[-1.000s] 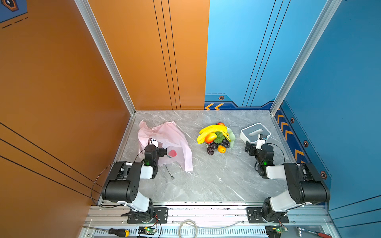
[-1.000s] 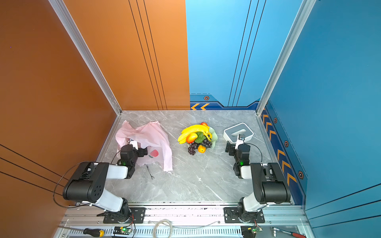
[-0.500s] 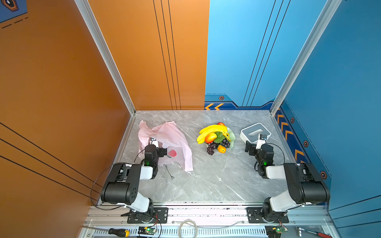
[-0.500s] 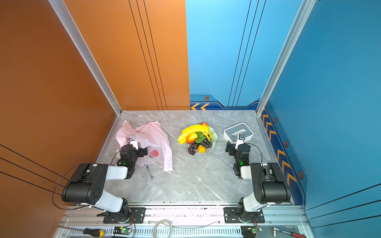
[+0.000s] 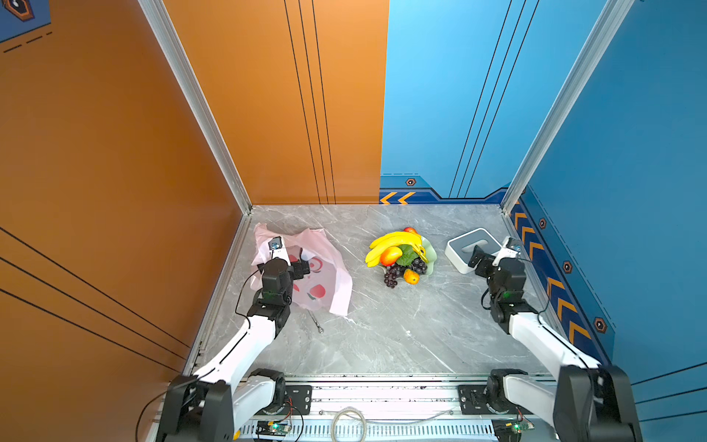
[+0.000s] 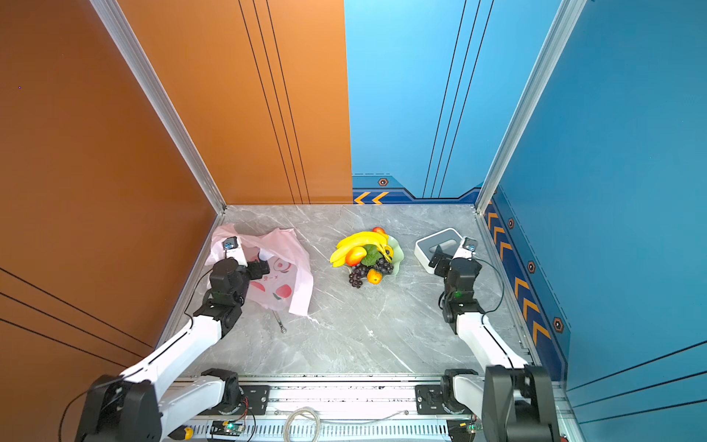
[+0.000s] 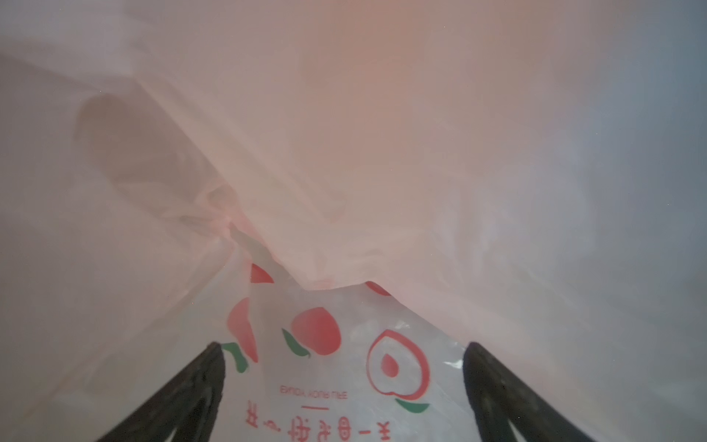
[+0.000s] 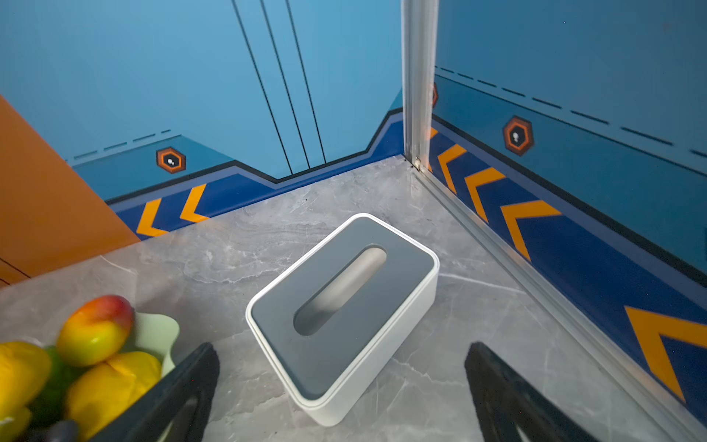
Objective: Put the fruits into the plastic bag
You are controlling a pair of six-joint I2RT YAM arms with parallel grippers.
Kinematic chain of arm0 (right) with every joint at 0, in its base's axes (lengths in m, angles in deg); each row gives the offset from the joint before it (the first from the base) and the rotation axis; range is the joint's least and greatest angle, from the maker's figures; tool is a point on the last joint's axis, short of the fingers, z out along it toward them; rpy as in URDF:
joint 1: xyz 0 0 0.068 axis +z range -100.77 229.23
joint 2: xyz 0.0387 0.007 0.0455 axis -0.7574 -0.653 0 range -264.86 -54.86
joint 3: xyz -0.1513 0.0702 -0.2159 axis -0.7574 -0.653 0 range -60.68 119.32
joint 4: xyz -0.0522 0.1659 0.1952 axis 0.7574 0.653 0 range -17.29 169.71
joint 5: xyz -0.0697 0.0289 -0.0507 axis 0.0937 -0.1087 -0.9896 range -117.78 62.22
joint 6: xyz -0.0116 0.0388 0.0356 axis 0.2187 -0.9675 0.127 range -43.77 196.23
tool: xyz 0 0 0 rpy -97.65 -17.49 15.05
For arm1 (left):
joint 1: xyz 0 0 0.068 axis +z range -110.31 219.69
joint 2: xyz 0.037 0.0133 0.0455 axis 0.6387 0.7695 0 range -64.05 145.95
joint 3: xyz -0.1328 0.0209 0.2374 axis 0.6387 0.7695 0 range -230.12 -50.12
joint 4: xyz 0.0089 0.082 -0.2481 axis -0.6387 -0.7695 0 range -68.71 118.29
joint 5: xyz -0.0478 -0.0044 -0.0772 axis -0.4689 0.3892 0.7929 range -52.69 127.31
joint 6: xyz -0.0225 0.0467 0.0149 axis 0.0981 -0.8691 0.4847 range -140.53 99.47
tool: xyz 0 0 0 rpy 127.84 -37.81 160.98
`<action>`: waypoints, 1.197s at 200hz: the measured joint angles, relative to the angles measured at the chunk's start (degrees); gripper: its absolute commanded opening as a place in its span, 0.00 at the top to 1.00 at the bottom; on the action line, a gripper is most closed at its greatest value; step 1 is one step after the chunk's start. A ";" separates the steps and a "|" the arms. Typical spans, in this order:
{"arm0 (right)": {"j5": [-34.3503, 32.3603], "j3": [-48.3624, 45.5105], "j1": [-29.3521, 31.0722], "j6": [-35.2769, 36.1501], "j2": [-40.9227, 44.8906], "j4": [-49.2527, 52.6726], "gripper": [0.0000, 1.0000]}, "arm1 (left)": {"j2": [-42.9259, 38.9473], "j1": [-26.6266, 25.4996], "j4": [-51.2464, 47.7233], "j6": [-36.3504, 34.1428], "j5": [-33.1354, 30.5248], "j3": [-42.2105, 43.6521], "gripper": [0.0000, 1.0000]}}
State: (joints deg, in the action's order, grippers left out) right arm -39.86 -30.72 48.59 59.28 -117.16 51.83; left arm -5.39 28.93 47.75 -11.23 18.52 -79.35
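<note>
The plastic bag point(image 5: 331, 268) point(image 6: 296, 268) lies crumpled at the left of the table, pale pink with red fruit prints. My left gripper point(image 5: 302, 268) point(image 7: 344, 346) is open high over it; its printed film point(image 7: 325, 367) spans the gap between the fingers and a pink fold hangs above. The fruits sit heaped at mid-table: a yellow banana bunch point(image 5: 394, 241) point(image 6: 359, 241), a red-orange mango point(image 5: 391, 255) point(image 8: 95, 329), purple grapes point(image 5: 394, 273), a small orange piece point(image 5: 411, 276). My right gripper point(image 5: 480, 260) point(image 8: 340, 346) is open and empty, right of the fruits.
The fruits rest on a pale green dish point(image 5: 430, 254). A white-and-grey box point(image 5: 472, 245) point(image 8: 344, 306) stands just ahead of the right gripper, near the right wall. A small metal wrench point(image 5: 315, 321) lies in front of the bag. Walls close three sides.
</note>
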 measured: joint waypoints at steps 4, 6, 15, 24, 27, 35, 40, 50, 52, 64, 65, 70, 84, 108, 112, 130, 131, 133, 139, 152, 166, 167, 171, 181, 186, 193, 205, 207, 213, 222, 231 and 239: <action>0.07 1.40 -0.33 -1.31 1.18 2.75 0.00 | -1.25 -0.74 -1.79 0.85 -0.33 -0.39 0.02; 0.13 1.90 -0.44 -1.66 1.51 3.76 0.00 | -1.60 -1.01 -2.43 1.09 -0.37 -0.55 0.02; 0.66 4.85 -1.03 -4.09 3.43 9.22 0.00 | -3.96 -2.40 -6.45 2.84 -0.90 -1.49 0.02; 1.84 7.58 -1.38 -5.99 4.83 14.14 0.00 | -6.08 -3.30 -10.88 4.79 -1.09 -2.73 0.02; 2.25 8.50 -1.42 -6.60 5.18 15.80 0.00 | -6.73 -3.50 -12.61 5.49 -1.16 -3.28 0.02; 3.63 11.21 -1.22 -8.04 5.90 20.06 0.00 | -8.11 -3.61 -16.35 7.08 -1.20 -4.48 0.02; 4.50 12.79 -0.76 -8.68 6.10 22.36 0.00 | -9.01 -3.61 -19.26 8.31 -1.16 -5.46 0.02; 6.10 16.74 0.85 -9.57 5.99 27.30 0.00 | -10.21 -3.37 -24.33 10.32 -0.48 -7.26 0.02; 6.12 17.33 1.22 -9.51 5.92 28.04 0.00 | -10.40 -3.19 -25.49 10.75 -0.20 -7.69 0.02; 6.97 22.80 5.44 -9.81 4.90 33.57 0.00 | -10.75 -2.19 -31.58 13.33 2.40 -10.08 0.02; 6.93 23.12 5.77 -9.79 4.79 33.88 0.00 | -10.75 -2.12 -31.91 13.49 2.58 -10.23 0.02; 7.28 25.53 7.98 -9.81 4.11 36.00 0.00 | -10.58 -1.44 -34.53 14.78 4.20 -11.26 0.02; 7.63 32.37 14.45 -9.94 1.20 40.96 0.00 | -9.86 0.09 -39.91 18.10 8.79 -13.11 0.02; 7.69 43.15 26.18 -11.06 -6.64 47.91 0.00 | -9.35 0.37 -46.03 23.98 17.11 -13.31 0.02; 8.04 44.50 28.00 -11.52 -8.26 48.78 0.00 | -9.35 0.31 -46.90 25.00 18.38 -13.27 0.02; 9.25 49.57 36.30 -13.66 -15.85 51.78 0.00 | -9.42 0.24 -49.40 29.07 22.75 -13.05 0.02; 9.38 49.70 36.70 -13.73 -16.20 51.89 0.00 | -9.42 0.24 -49.48 29.27 22.93 -13.03 0.02; 9.40 50.14 37.77 -14.08 -17.09 52.17 0.00 | -9.44 0.24 -49.64 29.68 23.30 -12.98 0.02; 10.08 51.17 40.33 -14.88 -19.63 52.89 0.00 | -9.49 0.24 -50.23 30.84 24.44 -12.87 0.02; 11.67 53.11 45.48 -16.24 -24.85 54.27 0.00 | -9.53 0.24 -51.19 32.59 26.21 -12.79 0.02; 13.53 54.53 50.60 -17.27 -30.01 55.10 0.00 | -9.53 0.24 -51.80 34.10 27.87 -12.79 0.02; 13.57 54.55 50.80 -17.27 -30.21 55.15 0.00 | -9.53 0.24 -51.84 34.25 28.02 -12.79 0.02; 14.12 54.73 51.87 -17.44 -31.28 55.32 0.00 | -9.53 0.26 -51.93 34.56 28.39 -12.79 0.02; 15.63 54.90 54.38 -17.66 -33.62 55.87 0.00 | -9.51 0.26 -52.35 35.36 29.38 -12.79 0.02; 16.57 54.90 55.23 -17.73 -34.51 56.08 0.00 | -9.51 0.26 -52.52 35.67 29.68 -12.79 0.02; 17.77 54.90 56.26 -17.88 -35.63 56.41 0.00 | -9.51 0.26 -52.76 36.04 30.01 -12.79 0.02; 19.50 54.88 57.42 -18.10 -36.92 56.41 0.00 | -9.51 0.33 -53.20 36.65 30.42 -12.79 0.02; 19.61 54.88 57.53 -18.10 -37.00 56.37 0.00 | -9.51 0.35 -53.29 36.70 30.45 -12.79 0.02; 20.28 54.80 58.12 -18.32 -37.38 56.17 0.00 | -9.51 0.37 -53.53 36.94 30.51 -12.79 0.02; 21.16 54.42 58.84 -18.58 -37.51 55.58 0.00 | -9.51 0.57 -53.70 37.13 30.69 -12.79 0.02; 21.94 53.99 59.65 -18.99 -37.51 54.75 0.00 | -9.51 0.66 -53.77 37.33 30.71 -12.79 0.02; 22.67 53.68 60.39 -19.17 -37.55 53.86 0.00 | -9.51 0.66 -53.79 37.55 30.73 -12.79 0.02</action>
State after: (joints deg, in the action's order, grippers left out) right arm -17.19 22.96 108.98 40.11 -154.72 105.68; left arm -14.90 29.59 -6.04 26.32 49.25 -92.14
